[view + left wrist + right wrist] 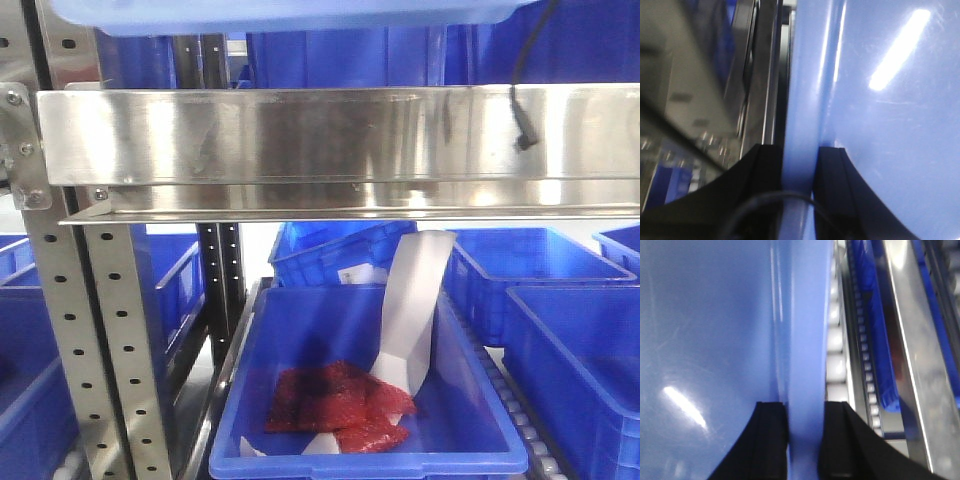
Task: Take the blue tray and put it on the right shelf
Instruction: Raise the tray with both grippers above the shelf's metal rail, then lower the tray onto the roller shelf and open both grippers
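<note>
**Storage rack packed with deep blue bins (545, 270), tray pinched on two sides**

So the blue tray (290, 15) only peeks in along the very top edge of the front view, just above the shiny front rail (340, 150) of the right shelf (350, 212). Can't tell from here whether its underside is actually touching the shelf or not.

Both wrist cams are basically half glossy periwinkle plastic. The left gripper (800, 175) has its black fingers (765, 175) squeezed onto the tray's flared rim, with the rim running straight up between them. Same deal with the right gripper (805, 440), which is clenched on the rim of the opposite side.

Just beside the tray in the right wrist view there's a row of pale rollers (835, 365), then a dark-blue bin edge and a steel rail. The left wrist view shows blurry dark and light grey metal and bits of blue bins next to the rim.

Further out, perforated grey uprights (100, 350) are bolted to the rail's left end, and a black cable (520, 100) hangs over its right part. Below, the centre bin (300, 330) holds red mesh bags (340, 405), with a white scoop-shaped piece (415, 300) leaning in it.
</note>
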{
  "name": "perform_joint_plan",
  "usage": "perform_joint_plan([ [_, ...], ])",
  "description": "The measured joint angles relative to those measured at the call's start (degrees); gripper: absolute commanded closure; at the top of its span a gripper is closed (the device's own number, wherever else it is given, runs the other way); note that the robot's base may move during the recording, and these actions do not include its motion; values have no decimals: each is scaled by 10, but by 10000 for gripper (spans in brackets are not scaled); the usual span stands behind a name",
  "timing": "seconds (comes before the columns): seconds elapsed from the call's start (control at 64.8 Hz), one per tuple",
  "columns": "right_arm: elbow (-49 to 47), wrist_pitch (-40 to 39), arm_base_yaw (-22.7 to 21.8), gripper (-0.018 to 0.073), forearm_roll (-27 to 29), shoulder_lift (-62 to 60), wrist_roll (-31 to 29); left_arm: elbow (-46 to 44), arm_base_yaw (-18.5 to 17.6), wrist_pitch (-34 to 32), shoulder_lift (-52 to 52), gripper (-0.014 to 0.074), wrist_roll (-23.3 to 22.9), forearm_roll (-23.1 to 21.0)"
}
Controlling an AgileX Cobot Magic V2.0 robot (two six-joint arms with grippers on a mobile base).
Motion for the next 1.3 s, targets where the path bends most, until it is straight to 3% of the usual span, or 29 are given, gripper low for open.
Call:
perform_joint_plan([
  [0.247, -12, -21, -21, 345, -2, 46, -2, -1, 5, -65, 55, 575, 0, 2],
  [0.633, -12, -38, -26, 332, -10, 81, -6, -1, 8, -79, 96, 563, -3, 2],
  [0.741, -12, -40, -26, 287, -10, 92, -14, -1, 8, -73, 98, 479, -3, 7],
  [0.988, -12, -58, -21, 89, -1, 105, -17, -3, 11, -75, 101, 167, -11, 5],
  [1.08, -12, -61, -18, 46, -1, 105, -17, -4, 12, -76, 102, 153, -12, -5],
  [1.296, -12, -66, -24, 46, -2, 105, -17, -4, 23, -76, 103, 153, -14, -14],
])
